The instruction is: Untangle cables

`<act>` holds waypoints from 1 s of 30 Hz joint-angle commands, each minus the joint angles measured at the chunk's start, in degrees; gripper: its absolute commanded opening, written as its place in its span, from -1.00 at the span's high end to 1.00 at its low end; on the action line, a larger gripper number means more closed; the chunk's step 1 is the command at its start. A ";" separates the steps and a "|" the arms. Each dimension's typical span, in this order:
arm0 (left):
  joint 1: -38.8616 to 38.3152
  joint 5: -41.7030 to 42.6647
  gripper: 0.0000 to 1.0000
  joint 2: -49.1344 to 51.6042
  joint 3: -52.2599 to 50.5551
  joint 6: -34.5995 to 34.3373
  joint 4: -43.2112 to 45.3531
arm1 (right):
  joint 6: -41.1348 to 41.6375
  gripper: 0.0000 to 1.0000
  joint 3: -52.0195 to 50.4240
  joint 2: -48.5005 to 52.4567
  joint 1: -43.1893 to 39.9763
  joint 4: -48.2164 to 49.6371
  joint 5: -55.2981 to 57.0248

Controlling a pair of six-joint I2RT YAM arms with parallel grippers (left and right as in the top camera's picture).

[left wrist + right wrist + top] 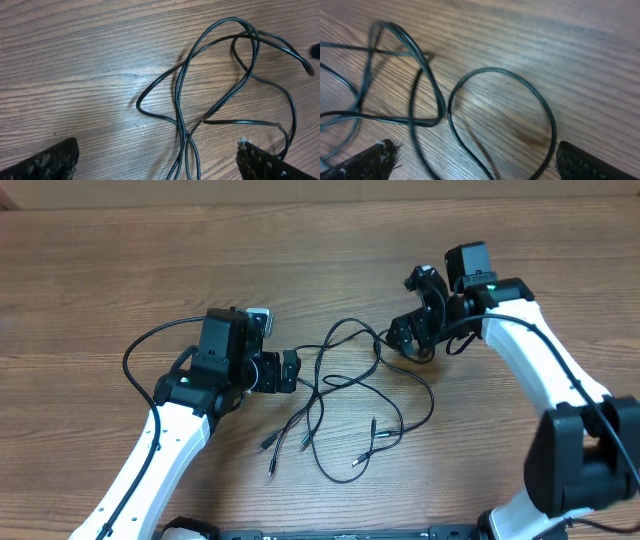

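Flanking cables (345, 390): my left claw (291, 370) and right claw (405, 335), both spread wide, empty. Risk: closing on two crossed strands at once could tighten the tangle.

Left pincer (291, 370) open wide, pointing right; right pincer (408, 310) open wide, pointing left.

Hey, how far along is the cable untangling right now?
Done: nothing visible yet. The thin black cables lie crossed in one tangle on the brown wooden table.
In hand: nothing is gripped. The left fingers and the right fingers stand open, one set at each side of the tangle.
Left: all of it, grasping a cable and pulling each one apart.
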 commanded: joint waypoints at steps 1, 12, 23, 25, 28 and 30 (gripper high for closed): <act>0.04 0.66 -1.00 0.20 0.63 1.07 -0.04 | -1.16 -0.99 0.63 2.14 0.52 0.44 -2.14; 0.04 0.66 -0.99 0.20 0.63 1.07 -0.04 | -6.99 -0.30 0.48 3.54 6.88 -0.98 -6.73; 0.04 0.66 -0.98 0.20 0.63 1.05 -0.07 | -8.90 0.54 0.48 3.58 8.31 -5.73 -6.10; 0.04 0.66 -0.99 0.20 0.63 1.07 -0.07 | -8.87 0.92 0.48 3.58 8.31 -5.99 -6.12; 0.02 0.66 -1.00 0.20 0.63 1.07 -0.07 | -8.90 0.92 0.48 3.58 8.31 -6.88 -6.29; 0.02 0.66 -0.99 0.20 0.63 1.05 -0.07 | -8.87 0.92 0.48 3.58 8.31 -7.69 -6.32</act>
